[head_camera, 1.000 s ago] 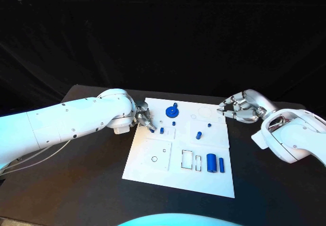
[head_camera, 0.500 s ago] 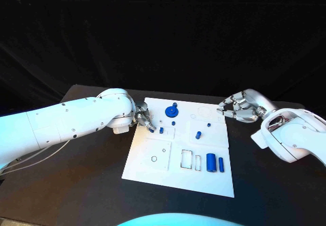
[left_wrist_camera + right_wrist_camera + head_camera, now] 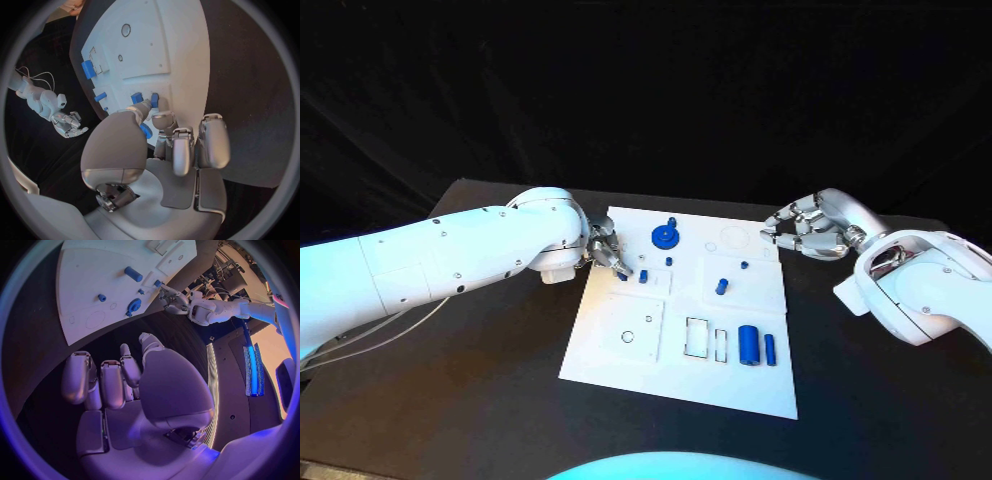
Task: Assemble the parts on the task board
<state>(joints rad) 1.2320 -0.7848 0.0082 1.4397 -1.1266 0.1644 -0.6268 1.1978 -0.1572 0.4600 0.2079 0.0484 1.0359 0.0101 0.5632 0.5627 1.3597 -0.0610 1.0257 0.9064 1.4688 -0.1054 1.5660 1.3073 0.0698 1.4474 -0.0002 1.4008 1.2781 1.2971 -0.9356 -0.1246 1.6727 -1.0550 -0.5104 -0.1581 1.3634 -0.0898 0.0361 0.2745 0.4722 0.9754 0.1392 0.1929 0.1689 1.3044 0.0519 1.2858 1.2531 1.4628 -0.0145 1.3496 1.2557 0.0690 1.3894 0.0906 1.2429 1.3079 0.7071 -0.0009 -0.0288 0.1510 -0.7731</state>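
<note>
Head view. The left hand [image 3: 606, 253] lies at the upper left edge of the white task board [image 3: 625, 365], left of the frame's centre, with its fingertips [image 3: 620, 268] held above the board beside a small blue peg [image 3: 643, 276]. In the left wrist view the fingers [image 3: 164, 121] are drawn together close to a small blue part [image 3: 154, 100] on the board; whether they pinch anything cannot be told. The right hand [image 3: 809, 231] sits at the right of the frame, off the board's upper right corner over the black table [image 3: 473, 400], its fingers [image 3: 780, 238] curled inward; the right wrist view shows these fingers [image 3: 112, 382] bent toward the palm with nothing between them.

On the board: a round blue knob [image 3: 668, 236] near the top centre; a small stud [image 3: 669, 262] just below it; a short tilted cylinder [image 3: 721, 287] and a tiny stud [image 3: 744, 266] to the right of centre; a thick blue cylinder [image 3: 750, 346] and a thin blue bar [image 3: 770, 348] side by side at the lower right, next to two rectangular outlined slots [image 3: 697, 339]. A small ring mark [image 3: 629, 337] lies in the lower left part of the board.
</note>
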